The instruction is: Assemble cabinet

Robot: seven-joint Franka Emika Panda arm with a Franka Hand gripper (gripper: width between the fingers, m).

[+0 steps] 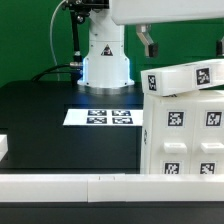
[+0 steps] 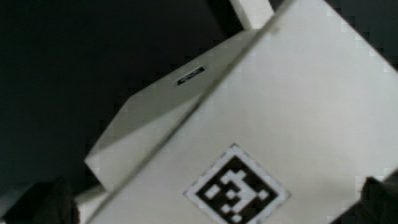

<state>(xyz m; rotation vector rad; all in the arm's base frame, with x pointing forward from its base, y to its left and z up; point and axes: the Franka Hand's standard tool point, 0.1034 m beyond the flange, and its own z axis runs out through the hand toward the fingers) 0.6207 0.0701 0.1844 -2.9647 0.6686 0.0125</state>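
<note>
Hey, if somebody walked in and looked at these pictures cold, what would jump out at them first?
Probably the big white cabinet covered in black-and-white square tags, filling the exterior view's right, with a tagged panel lying tilted across its top. The gripper hangs just above that panel's end; it is open. Behind, the marker board lies flat on the black table.

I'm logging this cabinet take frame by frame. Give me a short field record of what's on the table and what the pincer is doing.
cabinet: large white tagged box at the exterior view's right, a tagged panel tilted on top
pincer: above the cabinet's upper left corner, holding nothing visible; open
marker board: flat on the black table, beside the cabinet
wrist view: white tagged surface close below
</note>
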